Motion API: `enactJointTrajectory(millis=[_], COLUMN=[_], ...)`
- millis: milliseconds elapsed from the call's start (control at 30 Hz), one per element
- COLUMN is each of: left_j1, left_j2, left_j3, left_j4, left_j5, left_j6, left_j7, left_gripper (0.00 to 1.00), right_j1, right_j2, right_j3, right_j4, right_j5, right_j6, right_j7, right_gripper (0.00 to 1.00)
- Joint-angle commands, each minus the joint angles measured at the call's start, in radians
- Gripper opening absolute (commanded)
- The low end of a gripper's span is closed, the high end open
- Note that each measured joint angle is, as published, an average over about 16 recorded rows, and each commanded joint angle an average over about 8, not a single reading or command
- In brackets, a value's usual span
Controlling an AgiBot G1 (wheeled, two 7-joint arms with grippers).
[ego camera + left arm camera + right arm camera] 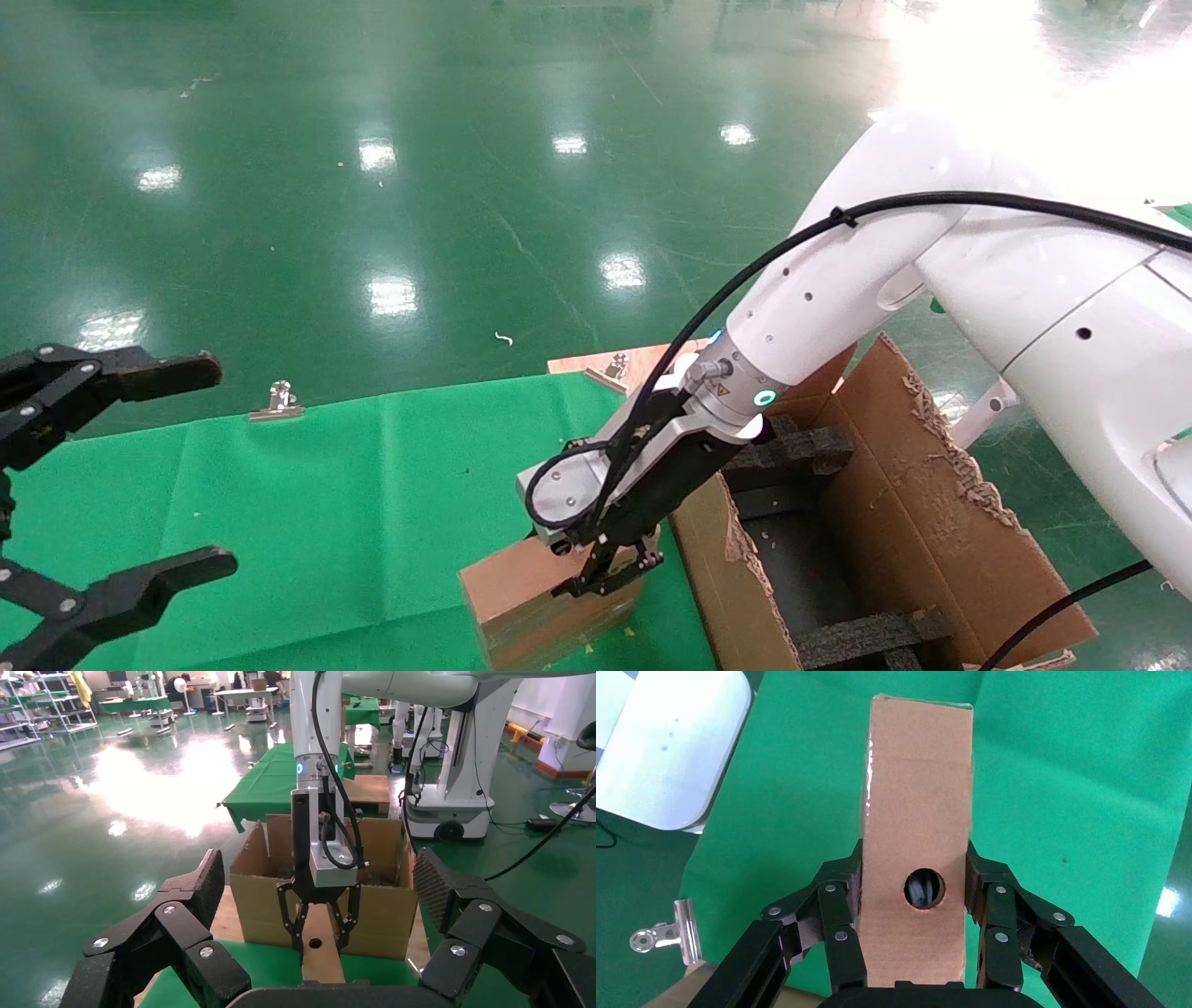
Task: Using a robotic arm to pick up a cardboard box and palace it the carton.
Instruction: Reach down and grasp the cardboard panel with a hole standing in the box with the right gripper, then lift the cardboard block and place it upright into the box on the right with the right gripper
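A slim brown cardboard box (521, 596) stands on its narrow side on the green cloth, close beside the carton's near wall. My right gripper (610, 568) on the white robotic arm (838, 270) is shut on the cardboard box. In the right wrist view its fingers (842, 896) press both sides of the cardboard box (919, 797), level with a round hole (924, 888) in the upper face. The large carton (931, 522) with ragged flaps and black foam inserts (792, 447) sits open just right of it. My left gripper (223, 464) hangs open and empty at the far left.
A green cloth (326, 503) covers the table. A metal clip (277, 403) holds its far edge, and another (616, 365) sits on the bare wooden corner (596, 359). From the left wrist, the carton (383, 910) stands behind the box (322, 959). Glossy green floor surrounds the table.
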Motion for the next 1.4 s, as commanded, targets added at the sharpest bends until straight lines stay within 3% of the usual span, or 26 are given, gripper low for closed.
enactJointTrajectory(millis=[33,267,567,833,1133,1400], left_j1=[0.0,0.0,0.0,0.0,0.0,0.0], left_j2=[0.0,0.0,0.0,0.0,0.0,0.0], left_j3=[0.0,0.0,0.0,0.0,0.0,0.0], left_j4=[0.0,0.0,0.0,0.0,0.0,0.0], left_j5=[0.0,0.0,0.0,0.0,0.0,0.0], left_j6=[0.0,0.0,0.0,0.0,0.0,0.0], left_j7=[0.0,0.0,0.0,0.0,0.0,0.0], left_gripper=[1.0,1.0,1.0,1.0,1.0,1.0], right_j1=[-0.001,0.05,0.28,0.446,0.527,0.597], right_j2=[-0.001,0.033,0.139,0.181,0.22,0.36], right_j3=[0.0,0.008,-0.032,-0.104,-0.179,-0.263], right_j4=[0.0,-0.001,-0.005,-0.013,-0.037,-0.076], right_j5=[0.0,0.034,0.163,0.236,0.275,0.272], right_j6=[0.0,-0.009,-0.024,-0.02,-0.015,-0.022], right_j7=[0.0,0.002,0.021,0.025,0.007,-0.027], right_gripper=[0.0,0.0,0.0,0.0,0.0,0.0])
